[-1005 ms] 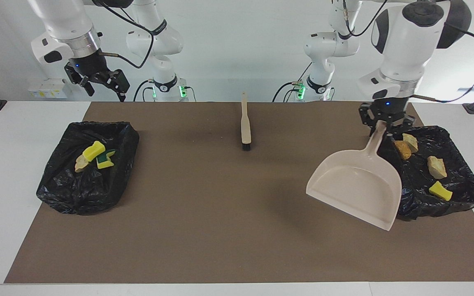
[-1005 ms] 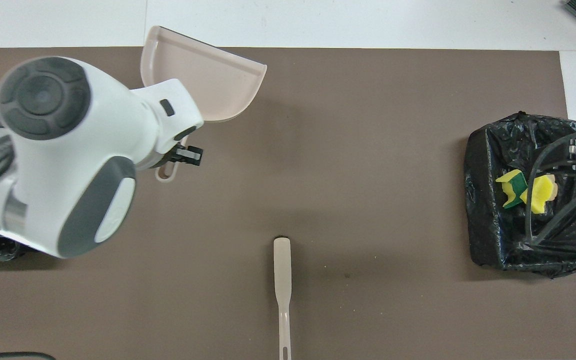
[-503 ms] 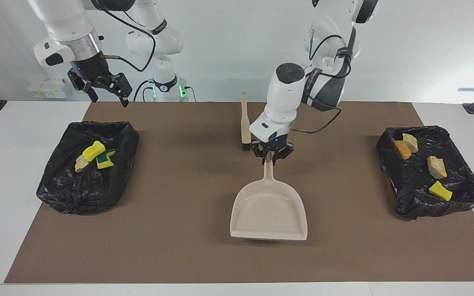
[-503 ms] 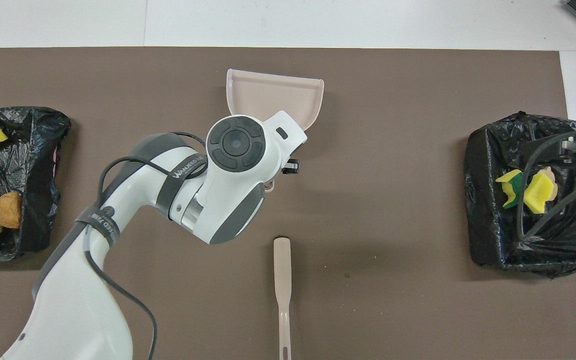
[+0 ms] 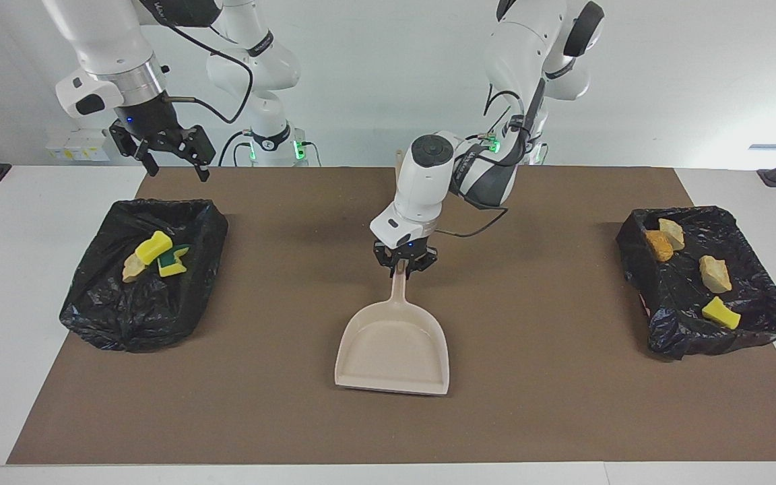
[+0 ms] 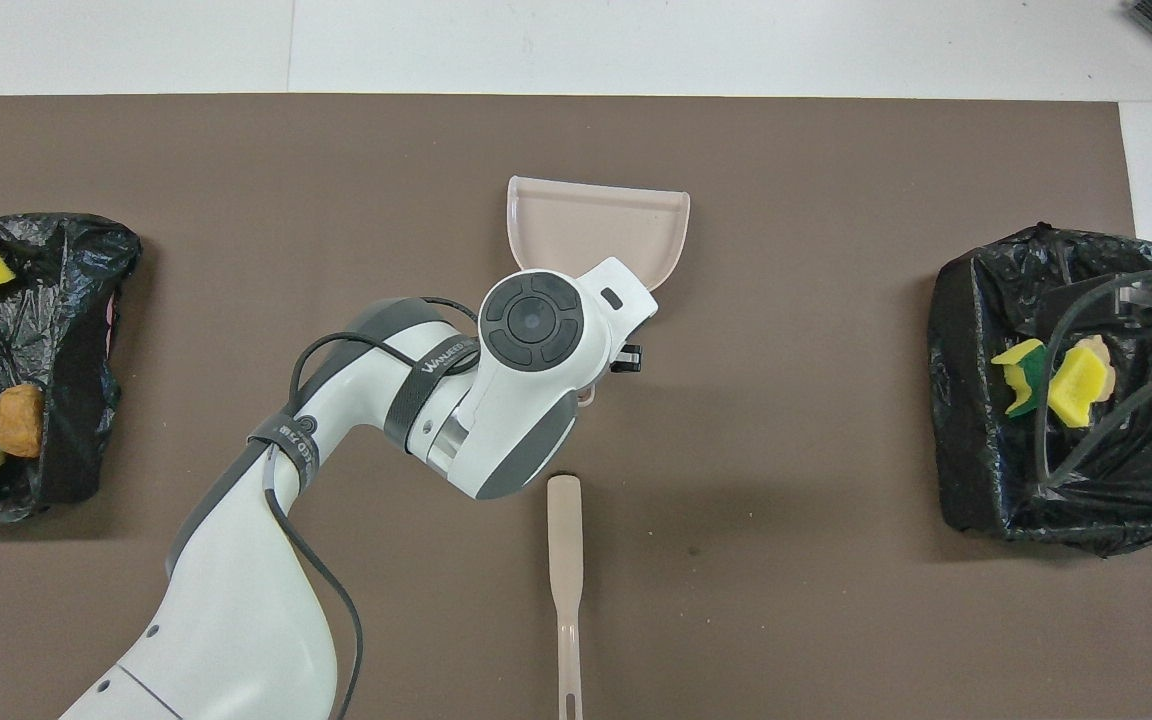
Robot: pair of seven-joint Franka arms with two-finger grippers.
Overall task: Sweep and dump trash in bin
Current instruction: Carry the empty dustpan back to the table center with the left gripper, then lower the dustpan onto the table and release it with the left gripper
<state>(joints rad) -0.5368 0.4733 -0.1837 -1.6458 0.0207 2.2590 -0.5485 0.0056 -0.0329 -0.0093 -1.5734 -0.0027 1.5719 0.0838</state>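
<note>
The beige dustpan (image 5: 393, 350) is empty and low at the middle of the brown mat, its mouth pointing away from the robots. My left gripper (image 5: 405, 267) is shut on the dustpan's handle; in the overhead view the wrist hides the grip and only the dustpan (image 6: 598, 222) shows. Trash lies in two bins. The bin (image 5: 108, 323) at the right arm's end holds a yellow chunk (image 5: 153, 247), a yellow-and-green one (image 5: 174, 263) and a tan one (image 5: 133, 271). The bin (image 5: 681, 337) at the left arm's end holds several chunks (image 5: 715, 273). My right gripper (image 5: 174, 162) hangs open in the air by the first bin.
A beige brush (image 6: 565, 570) lies on the mat nearer to the robots than the dustpan, its handle pointing toward them. The mat (image 5: 280, 404) covers most of the white table. The right arm's cables (image 6: 1086, 400) hang over its bin in the overhead view.
The left arm has carried the dustpan from the bin at its own end to the middle of the mat and lowered it. The right gripper has hardly moved.
</note>
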